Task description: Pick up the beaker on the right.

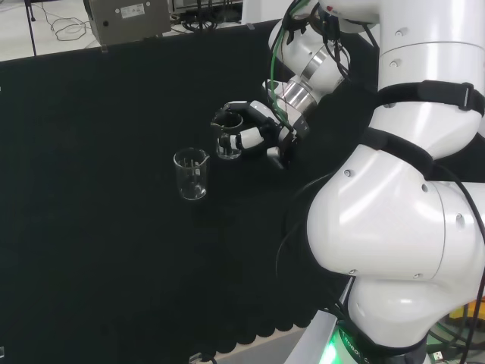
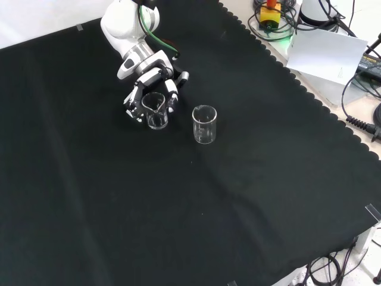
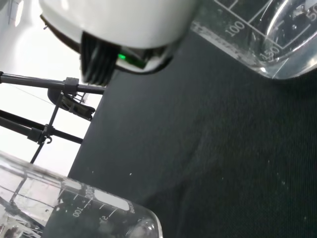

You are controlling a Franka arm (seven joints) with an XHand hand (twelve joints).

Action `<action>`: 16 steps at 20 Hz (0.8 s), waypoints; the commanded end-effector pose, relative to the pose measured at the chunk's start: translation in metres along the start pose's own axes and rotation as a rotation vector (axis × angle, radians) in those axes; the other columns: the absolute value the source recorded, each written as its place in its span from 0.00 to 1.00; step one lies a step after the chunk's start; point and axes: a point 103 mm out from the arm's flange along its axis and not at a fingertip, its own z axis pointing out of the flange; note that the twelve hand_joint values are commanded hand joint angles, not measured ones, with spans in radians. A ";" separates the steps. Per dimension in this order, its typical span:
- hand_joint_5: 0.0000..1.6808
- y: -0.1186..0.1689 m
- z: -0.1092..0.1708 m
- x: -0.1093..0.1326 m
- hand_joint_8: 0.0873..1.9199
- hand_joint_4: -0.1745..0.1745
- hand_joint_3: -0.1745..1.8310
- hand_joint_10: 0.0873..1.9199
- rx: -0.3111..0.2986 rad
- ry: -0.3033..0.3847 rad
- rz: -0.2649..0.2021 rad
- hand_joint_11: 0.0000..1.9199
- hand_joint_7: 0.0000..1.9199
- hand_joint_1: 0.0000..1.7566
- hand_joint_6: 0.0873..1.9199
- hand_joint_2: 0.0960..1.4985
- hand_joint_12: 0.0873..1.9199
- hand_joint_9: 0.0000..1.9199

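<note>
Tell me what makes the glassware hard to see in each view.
Head view: the free clear glass beaker shows mainly as pale rim highlights against black cloth. Front view: same effect. Wrist view: a blurred white part of the hand looms close, with beaker walls cropped at the edges.

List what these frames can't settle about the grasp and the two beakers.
- Contact: the fingers curl round the held beaker, but clear glass hides where they touch, in head and front views.
- Lift: whether its base has left the cloth is too small to tell.
- Contents: neither it nor the free beaker shows plainly what it holds.
- Wrist view: both beakers are cut off by the edges, and a blurred white part of the hand covers more.
</note>
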 end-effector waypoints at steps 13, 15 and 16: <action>0.70 -0.006 -0.018 -0.002 0.27 0.02 0.46 0.09 -0.158 -0.023 0.078 0.51 0.72 0.82 0.40 0.33 0.44 0.77; 0.72 -0.007 -0.025 0.005 0.25 0.00 0.47 0.03 -0.159 -0.051 0.062 0.53 0.74 0.82 0.38 0.32 0.42 0.81; 0.73 -0.008 -0.031 0.010 0.25 0.00 0.48 0.01 -0.162 -0.073 0.057 0.54 0.74 0.82 0.37 0.30 0.42 0.83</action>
